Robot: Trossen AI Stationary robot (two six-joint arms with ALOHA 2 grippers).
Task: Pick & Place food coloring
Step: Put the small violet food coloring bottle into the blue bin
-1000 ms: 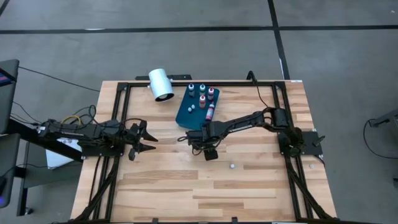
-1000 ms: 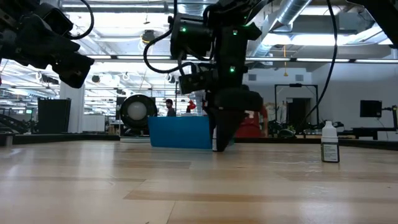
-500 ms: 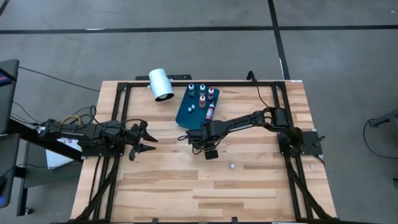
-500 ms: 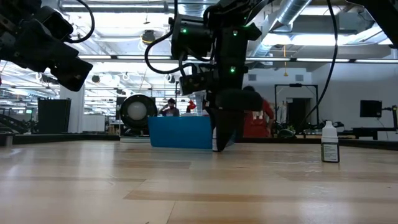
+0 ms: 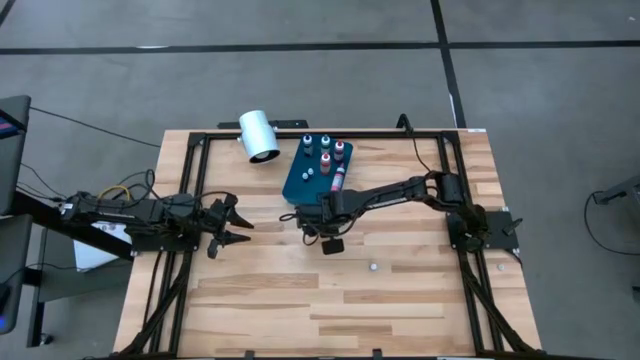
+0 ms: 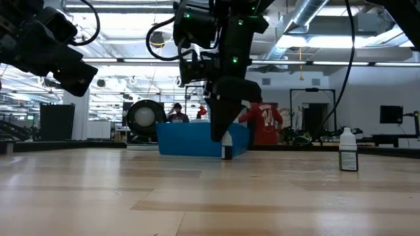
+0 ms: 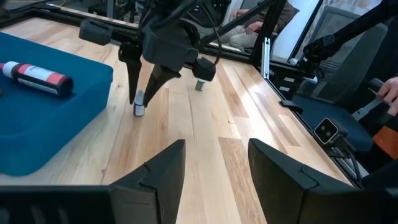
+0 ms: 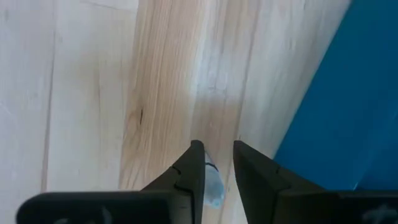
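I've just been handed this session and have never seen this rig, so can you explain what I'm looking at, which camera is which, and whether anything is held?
Two dark robot arms work at a wooden table. One picture looks straight down, one looks level across the tabletop, and each wrist carries its own camera. Toward the back lie a blue tray holding tiny food coloring bottles and a white cylinder on its side. A loose bottle stands on the bare wood. The right gripper points down just in front of the tray, and its jaws are partly open at a small bottle that stands on the table. The left gripper waits at the left with open, empty jaws.
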